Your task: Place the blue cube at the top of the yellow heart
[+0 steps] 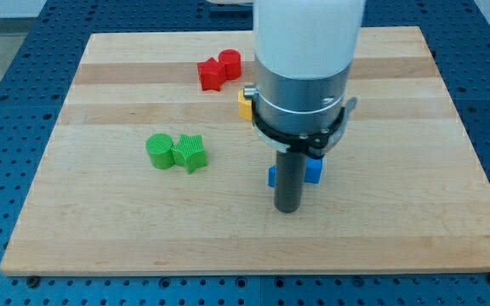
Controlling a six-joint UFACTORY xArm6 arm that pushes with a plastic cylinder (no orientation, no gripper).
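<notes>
Camera view: my tip (288, 207) is down on the wooden board (100, 229), a bare rod with nothing to open or close, gripping nothing. Right behind it sits the blue cube (312, 171), showing on the right side of the rod, seemingly touching it, though the rod hides the contact. The yellow heart (244, 104) peeks out above, at the arm's left edge, mostly covered. Over at the view's left, a green cylinder (159, 150) and green star (190, 153) touch. Up top, two red blocks (218, 70) huddle together.
</notes>
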